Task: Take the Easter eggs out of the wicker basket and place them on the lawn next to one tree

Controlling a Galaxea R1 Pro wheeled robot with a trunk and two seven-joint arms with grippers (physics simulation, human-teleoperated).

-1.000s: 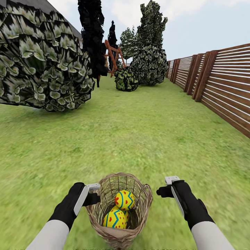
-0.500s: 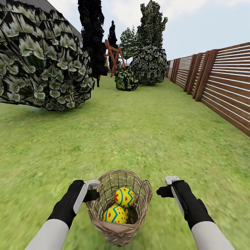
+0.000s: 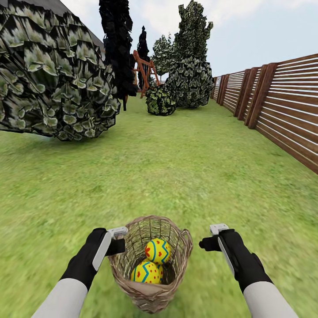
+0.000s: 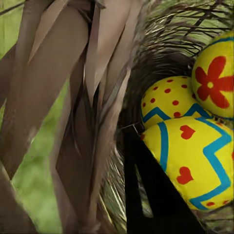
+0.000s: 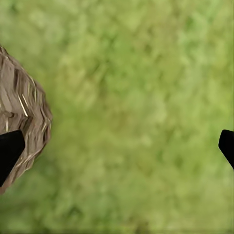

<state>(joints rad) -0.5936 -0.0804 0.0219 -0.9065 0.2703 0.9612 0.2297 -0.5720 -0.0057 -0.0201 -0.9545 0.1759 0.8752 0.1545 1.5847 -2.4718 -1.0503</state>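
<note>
Though head hides one — three Easter eggs (image 4: pixel 195 161).

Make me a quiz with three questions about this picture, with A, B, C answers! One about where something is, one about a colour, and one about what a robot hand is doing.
1. Where are the Easter eggs?
A. In the wicker basket
B. On the grass by the fence
C. Under a bush

2. What colour are the eggs mostly?
A. Pink
B. Yellow
C. White

3. What is the right gripper doing?
A. Holding an egg
B. Squeezing the basket rim
C. Open, holding nothing

Answers:
1. A, the head view shows eggs lying inside the basket between the two arms.
2. B, their shells are yellow with blue zigzags and red marks, clear in the left wrist view.
3. C, the right wrist view shows its fingertips far apart with only the lawn between them.
</note>
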